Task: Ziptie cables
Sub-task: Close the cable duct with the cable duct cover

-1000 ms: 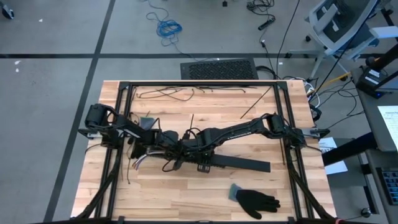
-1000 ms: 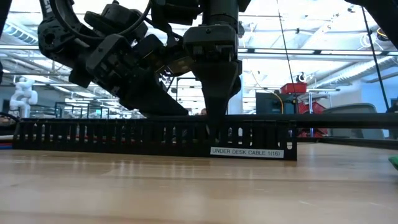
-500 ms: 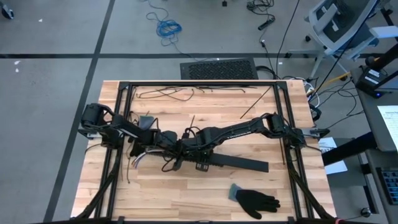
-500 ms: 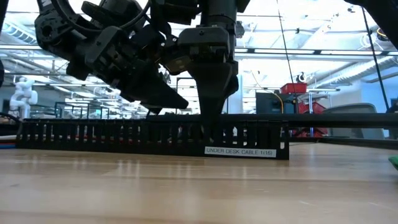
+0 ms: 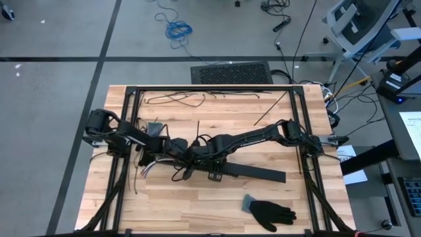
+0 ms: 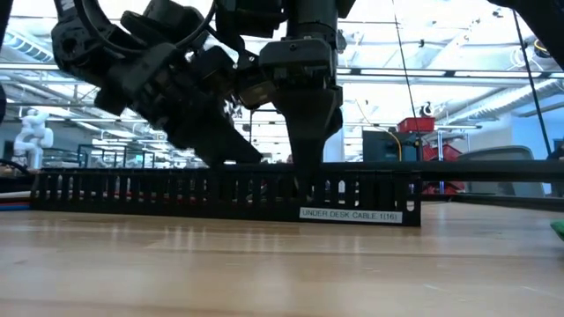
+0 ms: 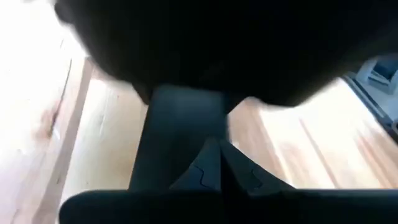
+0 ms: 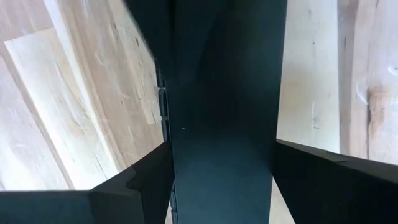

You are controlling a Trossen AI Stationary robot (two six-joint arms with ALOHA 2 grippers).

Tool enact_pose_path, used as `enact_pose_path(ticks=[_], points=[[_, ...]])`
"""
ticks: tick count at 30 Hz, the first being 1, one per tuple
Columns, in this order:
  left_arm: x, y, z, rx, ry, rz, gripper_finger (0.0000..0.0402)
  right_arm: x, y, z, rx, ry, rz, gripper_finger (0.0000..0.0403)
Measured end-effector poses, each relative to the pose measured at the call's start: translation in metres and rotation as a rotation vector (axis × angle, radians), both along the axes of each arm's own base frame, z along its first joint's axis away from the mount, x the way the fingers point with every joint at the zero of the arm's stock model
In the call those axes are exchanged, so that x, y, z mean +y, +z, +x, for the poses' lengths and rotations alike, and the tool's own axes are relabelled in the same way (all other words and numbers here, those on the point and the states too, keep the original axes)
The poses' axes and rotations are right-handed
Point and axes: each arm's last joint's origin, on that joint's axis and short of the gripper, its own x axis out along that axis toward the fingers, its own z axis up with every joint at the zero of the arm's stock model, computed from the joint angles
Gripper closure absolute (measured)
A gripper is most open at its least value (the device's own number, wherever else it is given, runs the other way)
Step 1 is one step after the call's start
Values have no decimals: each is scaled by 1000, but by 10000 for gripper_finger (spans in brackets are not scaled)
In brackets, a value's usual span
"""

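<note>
Right hand (image 8: 221, 180) sat with its two dark fingers spread wide, one on each side of the black slotted strip (image 8: 221, 93), so it seemed to be gripping the strip across its width near the middle of the worktop (image 5: 197, 204). Left hand (image 7: 217, 177) had its fingers pressed tight together, and it hung close beside the right one, just over the same strip; I could not tell if it pinched anything thin. If the right hand let the strip slide, the strip could twist on the smooth wood and the slots would not line up for a tie. The two hands were so close that they could bump each other. The cables (image 5: 146, 170) lay loose by the left arm, white and coloured ends fanning out past the strip's end, and soft wires like these could slip out of the channel or snag on a finger. The strip looked like hard, dull black plastic with a row of thin upright teeth and a small white label (image 6: 350, 215). Pale wooden planks made up the worktop. Off near the front edge lay a floppy black glove (image 5: 270, 211), well apart from the hands.
</note>
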Motion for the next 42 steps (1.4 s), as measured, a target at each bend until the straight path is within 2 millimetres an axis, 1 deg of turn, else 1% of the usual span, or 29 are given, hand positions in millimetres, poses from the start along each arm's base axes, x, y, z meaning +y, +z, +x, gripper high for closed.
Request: enact_pose_path(ticks=[4,6,11,18,25,30,33,37,40,42], points=[[2,25,-8,-79,-23,71,401,0,6,-2,-4,10,-9,186],[3,33,-12,-79,-11,126,401,-1,10,-3,-14,21,-11,186],[5,37,-19,-29,3,173,401,-2,16,-6,-15,28,-9,186],[7,46,-21,-60,48,197,401,0,19,-13,55,19,69,186],[8,44,-22,-36,54,228,401,1,19,-13,53,-3,95,186],[8,41,-24,1,50,233,401,2,19,-9,16,3,95,186],[8,40,-24,12,51,230,401,2,16,-7,-23,8,53,186],[8,40,-25,13,54,231,401,1,11,-7,-31,7,3,186],[8,40,-24,12,54,231,401,-1,11,-7,-29,5,-4,186],[8,40,-24,11,55,231,401,-1,11,-7,-34,34,-11,186]])
